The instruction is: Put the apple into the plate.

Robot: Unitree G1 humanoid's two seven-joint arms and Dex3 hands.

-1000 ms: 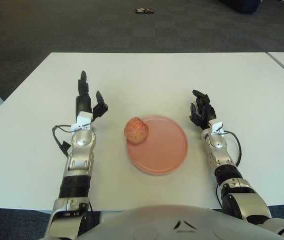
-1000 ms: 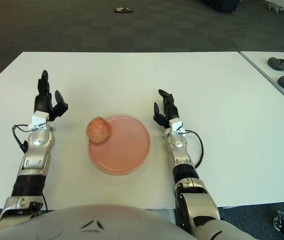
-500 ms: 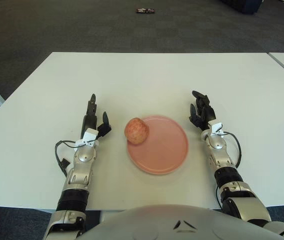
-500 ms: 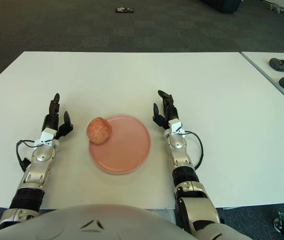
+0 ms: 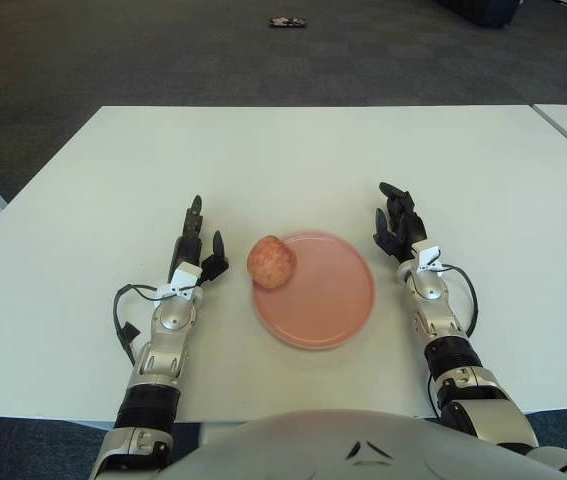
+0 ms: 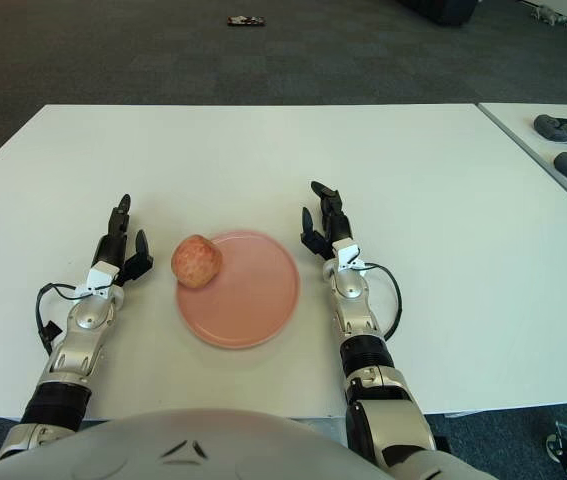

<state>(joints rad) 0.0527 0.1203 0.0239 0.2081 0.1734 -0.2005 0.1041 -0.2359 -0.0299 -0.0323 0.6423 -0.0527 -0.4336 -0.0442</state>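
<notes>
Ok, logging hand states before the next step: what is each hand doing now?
Left hand: open, empty, left of the apple.
Right hand: open, empty, right of the plate.

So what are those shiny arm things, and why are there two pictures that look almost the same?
Those are the arms of a robot shaped a bit like a person. The two pictures come from the two eyes of one camera on its head, looking down at a white table, so they show the same scene from spots very near each other.

On the table is a pink plate. A reddish apple sits at the plate's left edge, partly over the rim.

The left hand is just left of the apple, with its fingers stretched out, and it holds nothing. The right hand is just right of the plate, fingers loose, and it holds nothing either.

The grey curved shape at the bottom is the robot's own body.
</notes>
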